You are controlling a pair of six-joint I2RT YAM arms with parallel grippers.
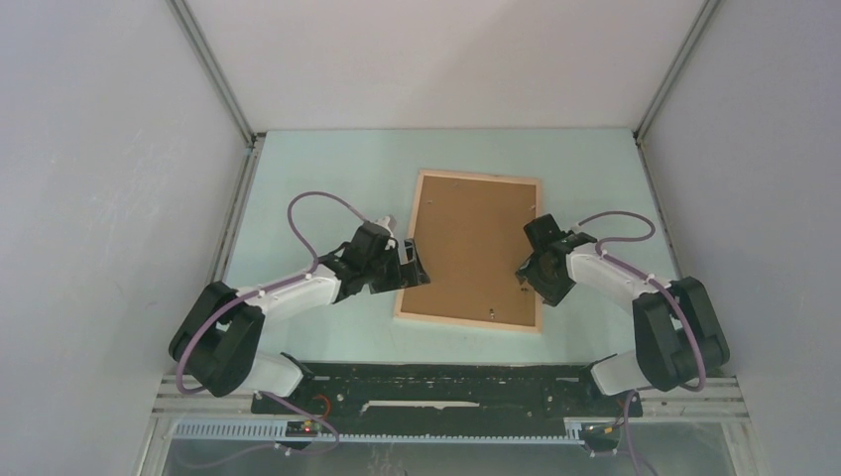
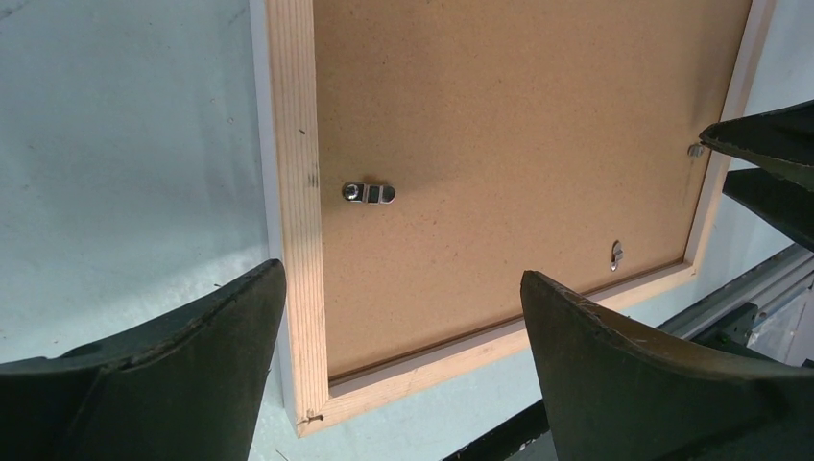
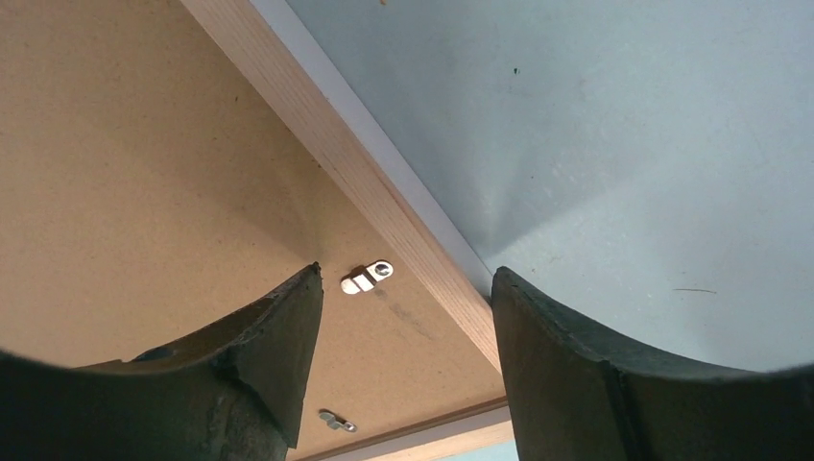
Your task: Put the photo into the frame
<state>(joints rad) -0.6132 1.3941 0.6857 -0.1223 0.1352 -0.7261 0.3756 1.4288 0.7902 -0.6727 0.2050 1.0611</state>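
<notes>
Wood-rimmed frame (image 1: 466, 321), brown backing board (image 1: 471, 238) up, flat on table (image 1: 317, 178) — left gripper (image 2: 401, 276) astride left rail, jaws wide; right gripper (image 3: 405, 277) astride right rail, jaws parted, grasping nothing.

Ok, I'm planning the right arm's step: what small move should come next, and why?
Probably lower the right gripper onto the metal tab that shows between its open jaws, and swing it outward to the frame's rail to lock the backing board in. The board sits in the face-down frame, apparently not yet pinned by the tabs at its sides.
</notes>
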